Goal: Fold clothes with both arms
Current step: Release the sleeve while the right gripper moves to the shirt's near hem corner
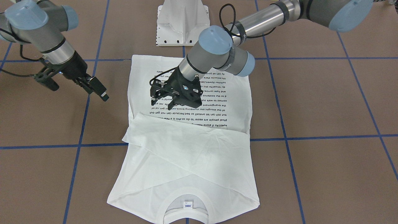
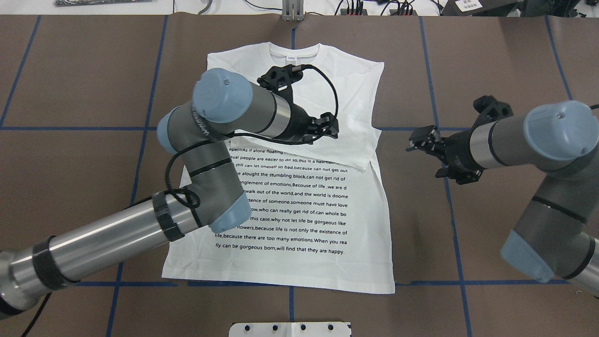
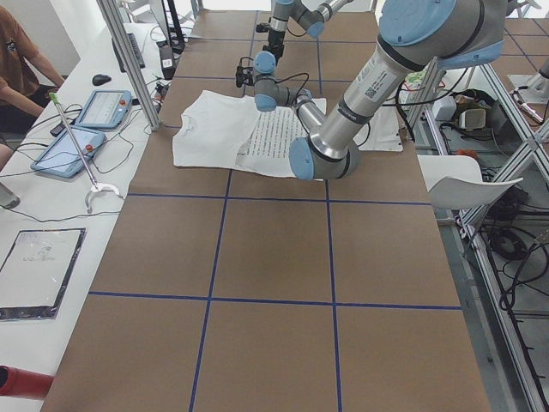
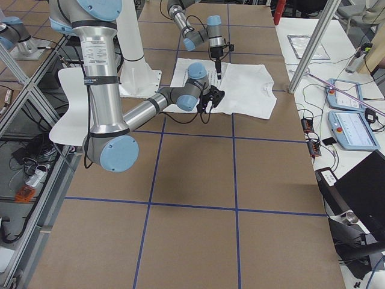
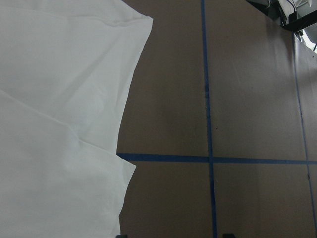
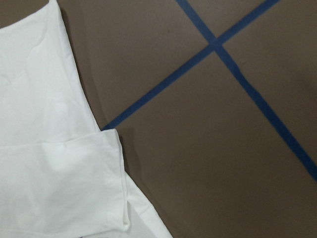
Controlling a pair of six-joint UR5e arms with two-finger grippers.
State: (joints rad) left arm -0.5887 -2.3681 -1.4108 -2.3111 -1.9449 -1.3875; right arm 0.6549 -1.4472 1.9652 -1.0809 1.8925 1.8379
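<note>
At the table (image 2: 70, 187) edge nearest the robot, beyond a white pedestal base (image 2: 290, 329), the T-shirt (image 2: 299, 210) lies flat, hem closest, sleeves crossed toward the far edge. Left fingers (image 2: 330, 127) hover spread and empty above the sleeves. Right fingers (image 2: 423, 140) hang empty beside it, wide open. Both should likely pinch matching corners, but the left arm (image 2: 206, 178) overhangs the cloth.

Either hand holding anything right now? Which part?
Nothing held. The left hand is over the white long-sleeved cotton T-shirt, gripping no cloth; the right hand is beside it over the brown table, empty.
</note>
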